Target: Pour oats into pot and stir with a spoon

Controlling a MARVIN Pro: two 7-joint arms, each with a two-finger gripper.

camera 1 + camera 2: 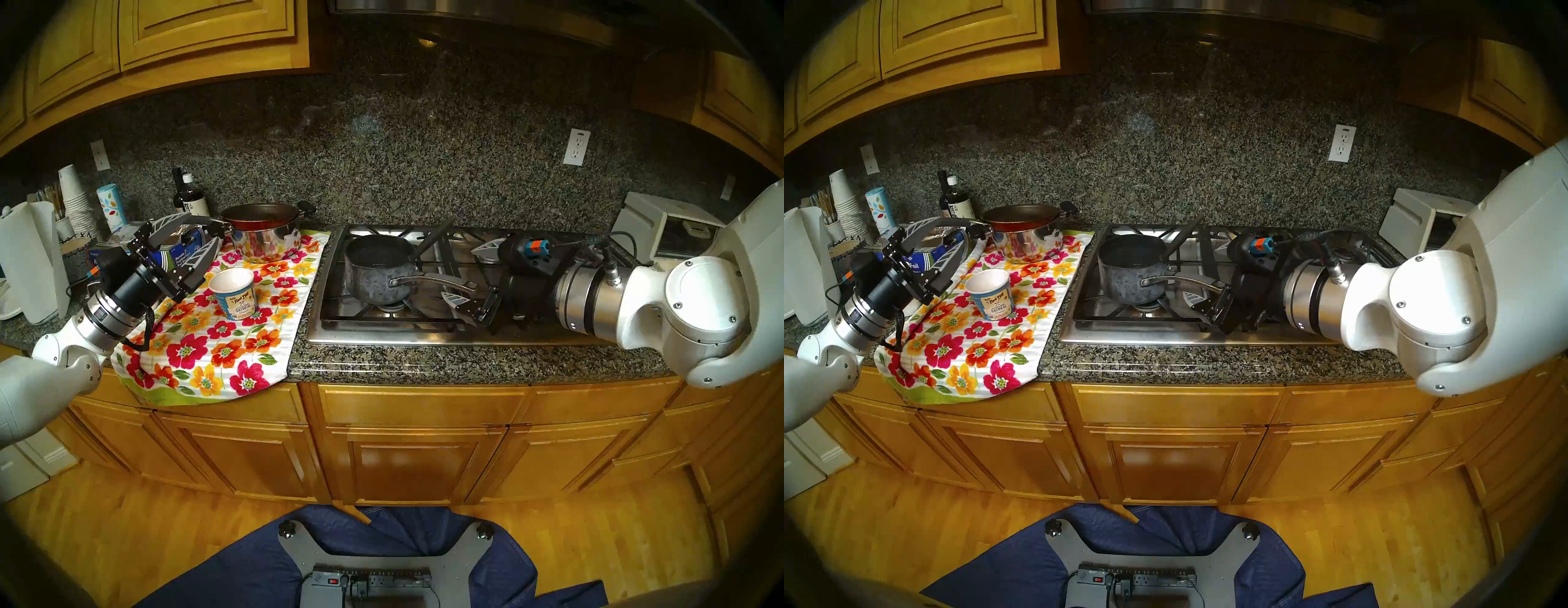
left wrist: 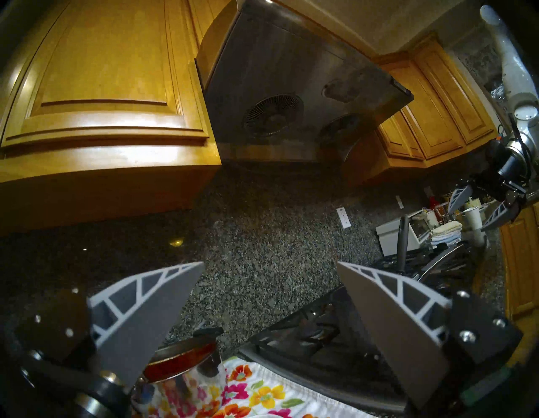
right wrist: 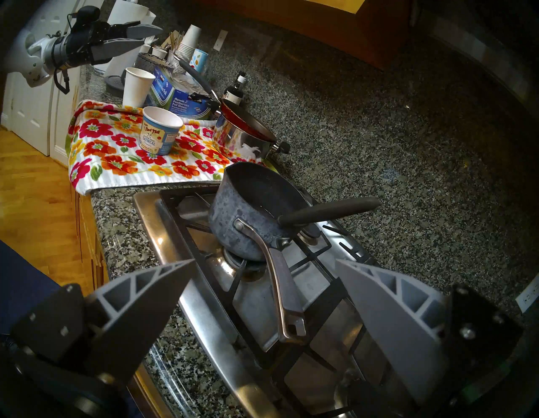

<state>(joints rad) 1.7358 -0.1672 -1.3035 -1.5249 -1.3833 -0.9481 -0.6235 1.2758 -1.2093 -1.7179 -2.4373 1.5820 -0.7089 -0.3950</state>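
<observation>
On the flowered towel (image 1: 220, 339) in the head views stands the oatmeal cup (image 1: 233, 293), upright, with the left gripper (image 1: 203, 237) raised beside it, jaws spread and empty. The pot (image 1: 375, 271) sits on the stove (image 1: 382, 331), the spoon (image 1: 432, 235) leaning in it; the right gripper (image 1: 466, 276) hangs spread and empty by the pot's handle.

The left wrist view shows its fingers (image 2: 151, 315) apart over the steel pot (image 2: 180, 367).

The right wrist view shows fingers (image 3: 140, 309) apart, flanking the pot's handle (image 3: 280, 286) without touching it
</observation>
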